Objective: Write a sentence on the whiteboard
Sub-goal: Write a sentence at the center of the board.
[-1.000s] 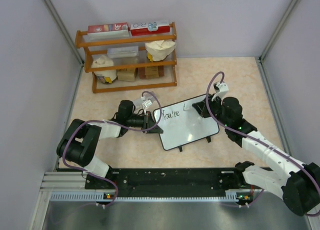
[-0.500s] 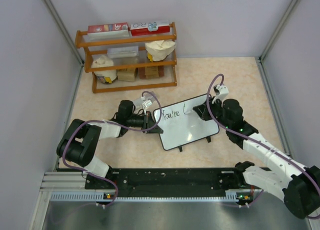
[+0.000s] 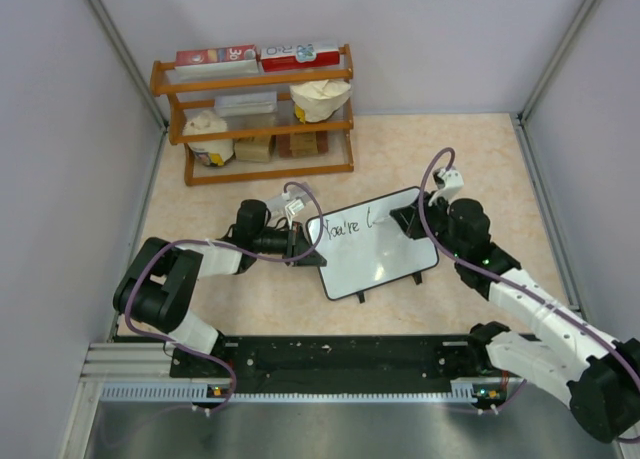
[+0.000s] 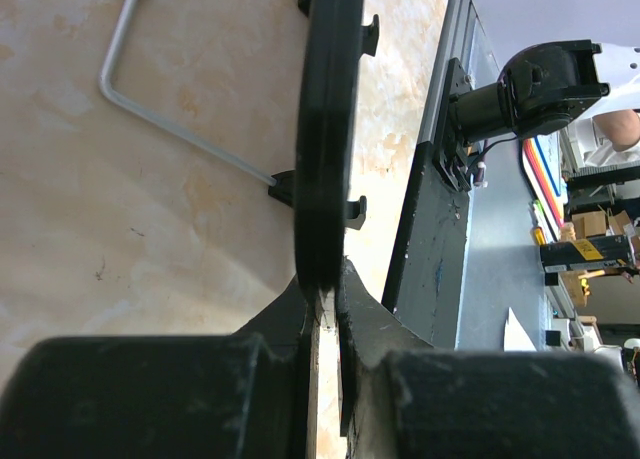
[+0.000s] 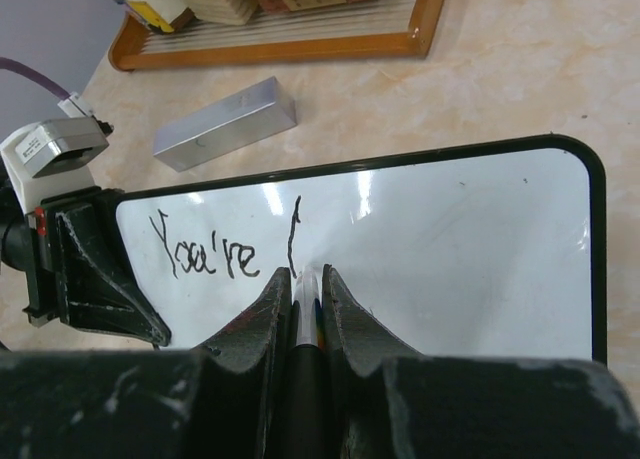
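Whiteboard count: one whiteboard (image 3: 375, 244), at mid-bench between the two arms.
Writing: one word, "You're" (image 5: 205, 251), plus one lone stroke just to its right, upper left of the board face.
Marker: one marker (image 5: 303, 309), tip touching the board just below that stroke.
Left fingers (image 4: 290, 314): pinched narrow on the board's left edge.
Right fingers (image 5: 272, 314): closed on the marker.
Surroundings: one wooden rack (image 3: 255, 114) of boxes and bags at the far left of the bench (image 3: 480, 159); one silver block (image 5: 226, 124) between rack and board.
Obstruction: the right arm overhangs the board's far right corner.
Orientation: long axis runs left to right, right end swung slightly away; face upward.
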Action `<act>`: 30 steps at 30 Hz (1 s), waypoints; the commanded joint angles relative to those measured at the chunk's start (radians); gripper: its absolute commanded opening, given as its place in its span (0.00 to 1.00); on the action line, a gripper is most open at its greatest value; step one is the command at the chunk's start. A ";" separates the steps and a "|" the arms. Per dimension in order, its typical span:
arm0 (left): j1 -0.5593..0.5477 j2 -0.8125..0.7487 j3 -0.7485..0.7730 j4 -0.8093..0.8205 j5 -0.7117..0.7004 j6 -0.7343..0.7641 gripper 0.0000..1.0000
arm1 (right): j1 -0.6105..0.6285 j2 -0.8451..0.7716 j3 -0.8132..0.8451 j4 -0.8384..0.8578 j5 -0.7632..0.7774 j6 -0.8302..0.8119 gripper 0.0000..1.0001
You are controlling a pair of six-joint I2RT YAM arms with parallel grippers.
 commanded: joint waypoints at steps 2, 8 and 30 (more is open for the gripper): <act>-0.008 -0.009 -0.013 -0.010 0.005 0.037 0.00 | -0.009 -0.055 0.040 0.025 0.059 0.001 0.00; -0.008 -0.009 -0.014 -0.010 0.005 0.037 0.00 | -0.011 -0.025 0.049 0.032 0.057 -0.003 0.00; -0.008 -0.012 -0.014 -0.010 0.002 0.037 0.00 | -0.009 0.003 0.030 0.006 0.020 -0.013 0.00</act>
